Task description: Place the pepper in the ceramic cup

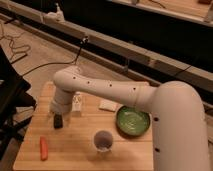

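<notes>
One arm [107, 91] reaches from the right of the scene across the bench [75, 150] to its far-left part. The end effector [58, 112] hangs there, largely hidden under the white wrist, just above a black slab [58, 121] and beside a small white bottle-like figure [77, 102]. Its jaws are released and spread wide, and it holds nothing of the task.

The pepper [44, 148] lies flat near the near-left corner of the bench, its long axis running roughly near to far, apart from everything else. The ceramic cup [103, 140] stands upright near the middle of the near edge, mouth up, to the right of the pepper and just left of a green plate [133, 121]. A flat white piece [107, 105] lies farther back.

Step in hand, as judged: approach and grasp, since the pepper is untouched.

- Travel should bring the end effector toward the near edge and slightly left, passing over the slab without dragging it.
- Jaws are best turned to straddle the short width of the pepper at its middle, so it does not pivot when lifted.
- Descent should end just short of the wood.
- Release should come with the pepper directly over the cup's mouth, tip downward, since the mouth looks narrow against the pepper's length.
</notes>
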`<state>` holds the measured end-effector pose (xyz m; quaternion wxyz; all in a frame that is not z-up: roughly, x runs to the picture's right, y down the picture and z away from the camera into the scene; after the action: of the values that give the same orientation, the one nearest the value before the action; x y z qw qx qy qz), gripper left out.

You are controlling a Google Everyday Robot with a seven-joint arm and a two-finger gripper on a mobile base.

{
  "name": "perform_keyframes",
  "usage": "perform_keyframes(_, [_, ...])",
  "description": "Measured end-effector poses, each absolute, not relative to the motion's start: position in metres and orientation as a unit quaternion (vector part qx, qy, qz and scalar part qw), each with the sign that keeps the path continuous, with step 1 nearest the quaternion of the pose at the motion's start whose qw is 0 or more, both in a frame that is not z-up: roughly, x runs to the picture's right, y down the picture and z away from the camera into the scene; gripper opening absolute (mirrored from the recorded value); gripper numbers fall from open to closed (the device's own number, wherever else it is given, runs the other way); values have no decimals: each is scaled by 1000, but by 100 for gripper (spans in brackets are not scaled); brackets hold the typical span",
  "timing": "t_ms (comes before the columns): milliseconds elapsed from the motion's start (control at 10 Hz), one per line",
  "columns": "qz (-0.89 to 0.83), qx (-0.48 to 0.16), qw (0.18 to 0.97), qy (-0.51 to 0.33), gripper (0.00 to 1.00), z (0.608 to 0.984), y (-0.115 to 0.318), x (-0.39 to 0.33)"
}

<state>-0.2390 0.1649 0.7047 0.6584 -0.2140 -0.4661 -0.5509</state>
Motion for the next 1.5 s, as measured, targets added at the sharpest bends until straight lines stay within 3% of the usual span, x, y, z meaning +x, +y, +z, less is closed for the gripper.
perform_keyframes(800, [-534,-236,583,-565,62,725,240,-327])
perform_keyframes(1500, [-527,-239,580,-574,62,727,248,-330])
